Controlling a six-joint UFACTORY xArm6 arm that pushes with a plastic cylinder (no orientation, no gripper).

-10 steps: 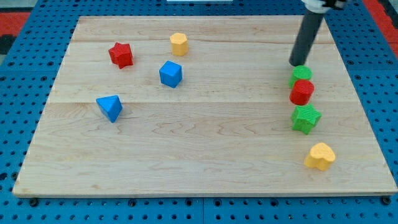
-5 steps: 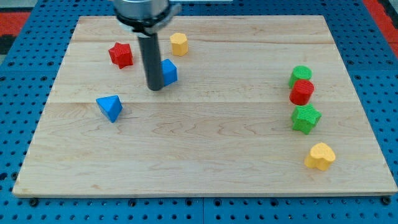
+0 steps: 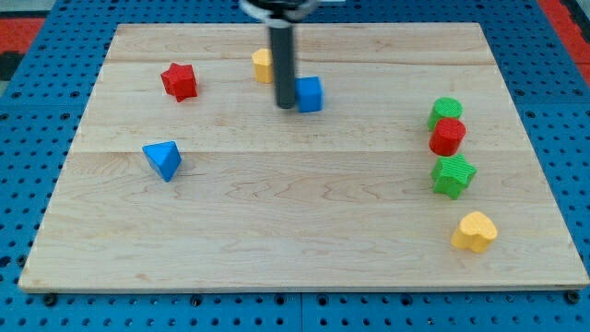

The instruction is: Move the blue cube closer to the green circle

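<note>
The blue cube point(image 3: 310, 94) sits on the wooden board point(image 3: 304, 231) at the upper middle. My tip point(image 3: 286, 107) touches the cube's left side. The rod partly hides a yellow block point(image 3: 262, 65) behind it. The green circle point(image 3: 446, 111) lies at the view's right, well to the right of the cube, with a red block point(image 3: 448, 136) touching it just below.
A red star point(image 3: 180, 81) lies at the upper left. A blue triangular block point(image 3: 163, 159) lies at the left. A green star point(image 3: 453, 175) and a yellow heart point(image 3: 474, 231) lie at the right, below the red block.
My tip swept from beside the green circle to the left of the blue cube, then pushed the cube to the right and slightly up. The other blocks stayed put.
</note>
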